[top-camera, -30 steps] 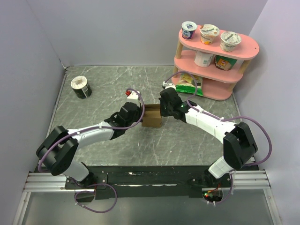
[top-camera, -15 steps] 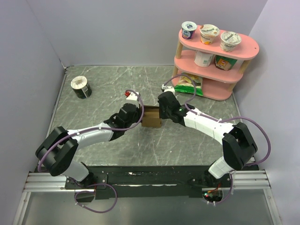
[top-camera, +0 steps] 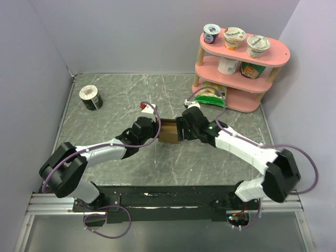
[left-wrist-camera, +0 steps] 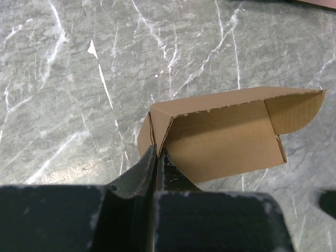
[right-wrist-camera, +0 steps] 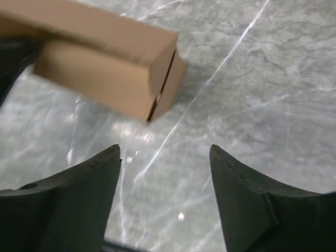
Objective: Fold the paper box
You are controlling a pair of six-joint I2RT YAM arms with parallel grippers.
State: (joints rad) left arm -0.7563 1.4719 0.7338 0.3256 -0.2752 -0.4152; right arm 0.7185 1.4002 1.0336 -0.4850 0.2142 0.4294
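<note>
1. The overhead view placed the paper box near the middle of the marble table, between the left gripper and the right gripper. The wrists hid how either pair of jaws stood.
2. The left wrist camera settled one side. The left gripper had its jaws pressed together on a thin cardboard edge at the box's near-left corner. The box stretched away to the right, with a rounded flap sticking out at its far end.
3. The right wrist camera settled the other. The right gripper was spread wide with only bare table between its fingers. The box, blurred, lay ahead of the tips toward the upper left, clear of both fingers.
4. No view showed whether the box rested fully on the table.
</note>
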